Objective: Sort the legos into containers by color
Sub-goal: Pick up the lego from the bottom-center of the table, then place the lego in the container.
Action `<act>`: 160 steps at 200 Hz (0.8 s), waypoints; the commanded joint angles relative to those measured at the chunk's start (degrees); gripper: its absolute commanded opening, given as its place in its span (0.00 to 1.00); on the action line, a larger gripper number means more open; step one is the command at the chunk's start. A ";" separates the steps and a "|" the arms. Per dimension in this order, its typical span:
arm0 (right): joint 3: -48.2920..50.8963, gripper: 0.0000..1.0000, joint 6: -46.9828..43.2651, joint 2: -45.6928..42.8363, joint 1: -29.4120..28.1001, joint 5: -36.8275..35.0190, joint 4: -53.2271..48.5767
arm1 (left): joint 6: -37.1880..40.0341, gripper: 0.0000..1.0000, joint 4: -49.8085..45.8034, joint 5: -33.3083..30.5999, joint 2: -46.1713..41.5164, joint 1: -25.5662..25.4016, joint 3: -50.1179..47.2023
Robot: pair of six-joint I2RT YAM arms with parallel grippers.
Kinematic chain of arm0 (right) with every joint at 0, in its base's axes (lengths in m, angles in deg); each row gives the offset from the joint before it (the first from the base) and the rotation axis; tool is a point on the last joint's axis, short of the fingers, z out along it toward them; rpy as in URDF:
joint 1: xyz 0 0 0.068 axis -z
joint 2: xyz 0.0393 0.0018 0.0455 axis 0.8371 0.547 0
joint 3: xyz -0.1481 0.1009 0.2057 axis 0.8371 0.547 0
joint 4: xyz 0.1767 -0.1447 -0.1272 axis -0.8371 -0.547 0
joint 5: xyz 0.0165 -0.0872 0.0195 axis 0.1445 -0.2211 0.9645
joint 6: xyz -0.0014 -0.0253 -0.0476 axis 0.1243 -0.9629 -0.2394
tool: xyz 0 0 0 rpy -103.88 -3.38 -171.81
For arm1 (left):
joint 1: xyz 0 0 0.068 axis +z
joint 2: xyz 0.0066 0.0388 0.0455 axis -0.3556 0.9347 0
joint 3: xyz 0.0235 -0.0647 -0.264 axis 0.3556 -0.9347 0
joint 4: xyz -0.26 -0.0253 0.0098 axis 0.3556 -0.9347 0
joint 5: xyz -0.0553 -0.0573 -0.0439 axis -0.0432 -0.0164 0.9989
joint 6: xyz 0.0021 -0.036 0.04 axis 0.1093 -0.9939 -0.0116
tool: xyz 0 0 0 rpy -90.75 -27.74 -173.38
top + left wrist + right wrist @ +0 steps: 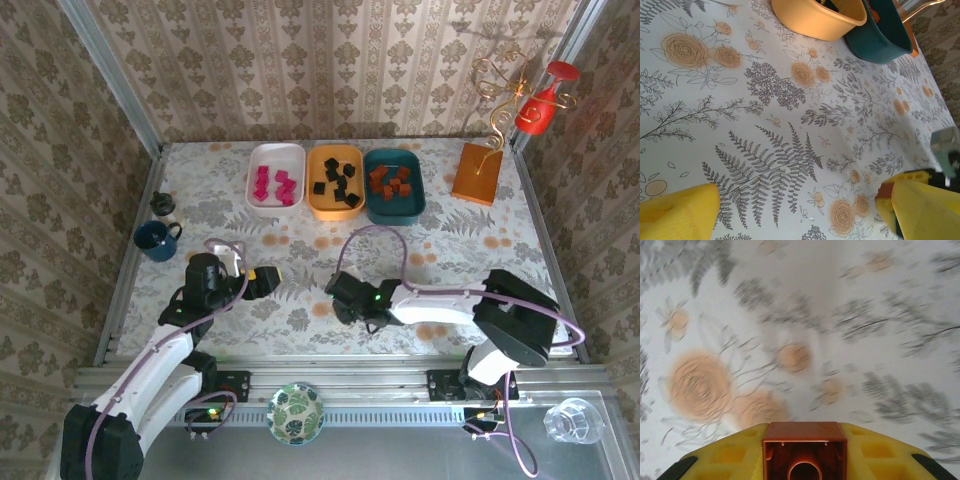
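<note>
**Right end effector holds one brown-orange lego; left is released**

In the top view, the blue mug (157, 241) stands at the 9 o'clock edge of the floral surface (450, 260). The left end effector (265, 281) hovers at about 7 o'clock. Its wrist view shows the yellow fingers (680, 212) spread wide apart with only bare surface between them.

Three trays sit side by side at 12 o'clock. The white tray (280, 153) on the left holds the pink legos (275, 185), the orange tray (335, 212) in the middle holds the black legos (338, 182), and the teal tray (395, 215) on the right holds the brown-orange legos (392, 182).

The right end effector (338, 292) is near 6 o'clock, well apart from the trays. Its wrist view shows it clenched on a single brown-orange lego (804, 450), hollow side facing the camera, over blurred surface.

An orange stand (478, 172) rests at 2 o'clock.
</note>
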 commanded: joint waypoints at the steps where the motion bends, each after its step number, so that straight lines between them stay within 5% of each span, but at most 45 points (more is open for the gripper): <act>1: 1.77 0.29 -2.17 -4.88 4.93 1.36 2.52 | -0.96 0.90 2.03 -0.42 0.32 0.43 -0.47; 95: 0.50 0.27 -4.06 -12.25 25.19 11.92 12.84 | -3.57 0.90 10.27 -0.63 7.02 0.04 0.64; 160: -10.74 0.27 0.37 0.44 39.09 19.04 21.09 | -4.75 0.90 16.20 -2.38 14.67 -5.23 5.86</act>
